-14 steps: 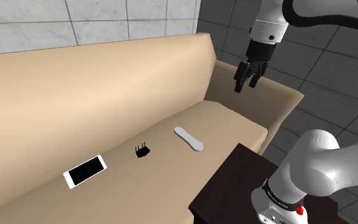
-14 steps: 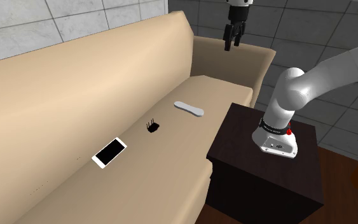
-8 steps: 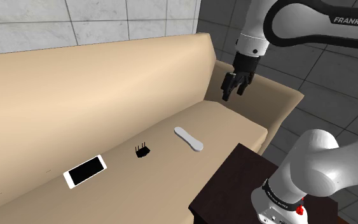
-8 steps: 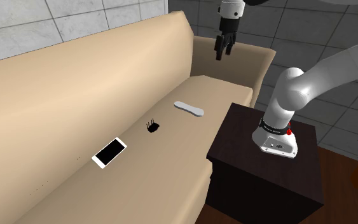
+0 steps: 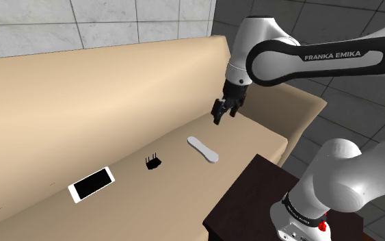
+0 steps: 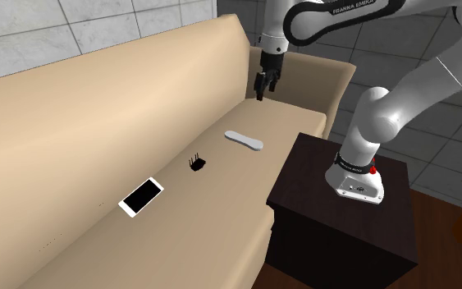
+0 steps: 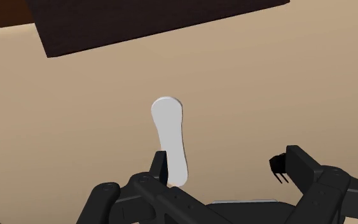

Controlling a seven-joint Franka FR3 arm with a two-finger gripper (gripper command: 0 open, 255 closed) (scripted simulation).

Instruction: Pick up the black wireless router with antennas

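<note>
Gripper (image 5: 218, 119) dropped and swung in from above the armrest (image 5: 300, 109); now over the sofa (image 5: 61, 103) seat, fingers spread, holding nothing.

Router (image 5: 153, 163) sits on the cushion well below and ahead of the fingertips, beyond the white remote (image 5: 203, 149), which lies nearly under the tool; the phone (image 5: 91, 184) is further on still. My worry: I descend too soon and close on the remote, or come in skewed and catch the router's thin antennas, tipping so small a thing away from the jaws.
</note>
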